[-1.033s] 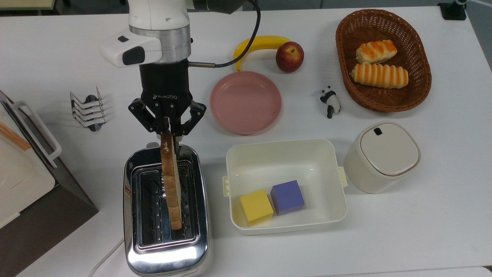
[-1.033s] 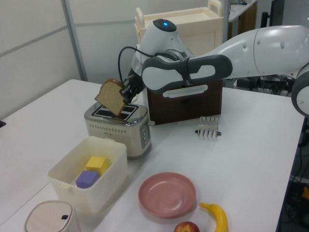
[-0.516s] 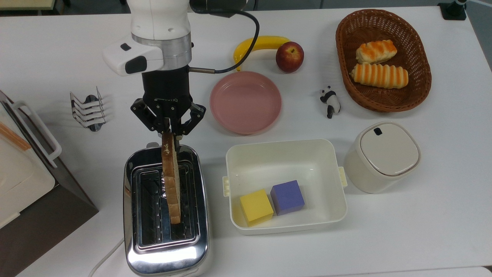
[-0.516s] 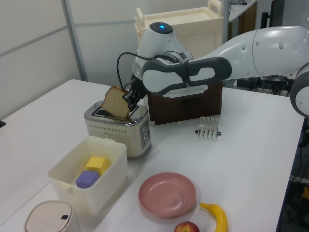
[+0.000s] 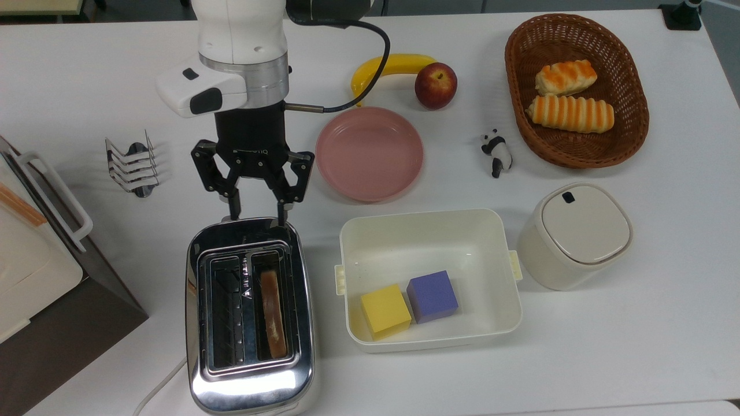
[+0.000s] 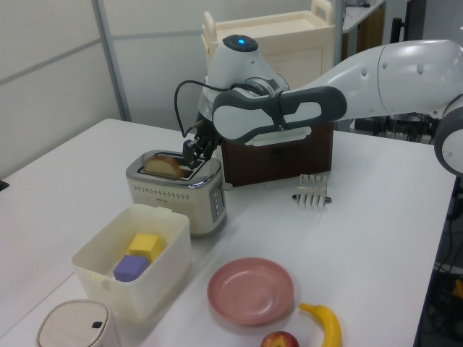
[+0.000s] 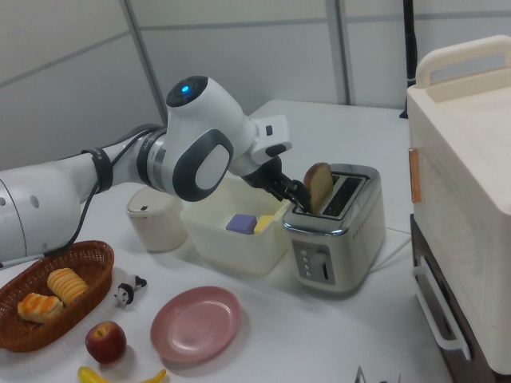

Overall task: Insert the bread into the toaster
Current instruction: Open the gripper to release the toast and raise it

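Note:
The bread (image 5: 273, 315) stands on edge in the toaster's (image 5: 248, 387) slot on the top view's right, with only its brown crust showing from above. In the left view the bread's (image 6: 163, 166) rounded top pokes out of the chrome toaster (image 6: 173, 199). In the right view the bread (image 7: 318, 186) rises from the slot of the toaster (image 7: 335, 239), just beside the fingers. My gripper (image 5: 258, 215) hangs open over the toaster's far end, holding nothing, and appears as the gripper (image 6: 194, 150) and the gripper (image 7: 297, 195) in the side views.
A white box (image 5: 430, 228) holding a yellow and a purple cube sits to the top view's right of the toaster. A pink plate (image 5: 370, 153), wire toast rack (image 5: 133, 164), lidded canister (image 5: 578, 234), basket of rolls (image 5: 578, 92), banana, apple and panda figure lie behind. A brown-and-cream cabinet (image 5: 34, 266) stands at the left.
My gripper has opened and let go of the bread. The slice has dropped from its tilted pose above the toaster down into the slot.

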You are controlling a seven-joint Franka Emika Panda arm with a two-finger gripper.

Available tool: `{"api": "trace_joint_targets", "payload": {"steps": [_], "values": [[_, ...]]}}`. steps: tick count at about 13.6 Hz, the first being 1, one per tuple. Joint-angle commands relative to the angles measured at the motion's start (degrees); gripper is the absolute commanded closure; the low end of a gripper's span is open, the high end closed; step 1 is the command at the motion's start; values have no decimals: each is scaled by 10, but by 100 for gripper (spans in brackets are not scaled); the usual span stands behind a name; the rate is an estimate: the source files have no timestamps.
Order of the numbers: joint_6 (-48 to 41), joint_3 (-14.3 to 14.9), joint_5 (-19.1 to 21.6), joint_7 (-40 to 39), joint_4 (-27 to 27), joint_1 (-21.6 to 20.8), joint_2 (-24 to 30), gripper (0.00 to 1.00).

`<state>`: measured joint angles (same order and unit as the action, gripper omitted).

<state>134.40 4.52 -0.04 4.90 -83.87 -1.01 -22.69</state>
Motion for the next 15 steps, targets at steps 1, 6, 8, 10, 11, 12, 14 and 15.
{"api": "trace_joint_targets", "payload": {"steps": [1,6,8,10,11,12,14,15], "values": [[-17,7,-11,15,0,-7,7,1],[-94,7,-29,15,0,-10,29,0],[-177,7,-36,16,0,-25,55,0],[-298,7,-37,16,0,-39,82,0],[-340,6,-35,17,0,-42,96,0],[-366,6,-34,17,0,-43,102,0],[-424,5,-32,12,0,-43,114,0],[-433,5,-31,6,-1,-42,123,0]]}}
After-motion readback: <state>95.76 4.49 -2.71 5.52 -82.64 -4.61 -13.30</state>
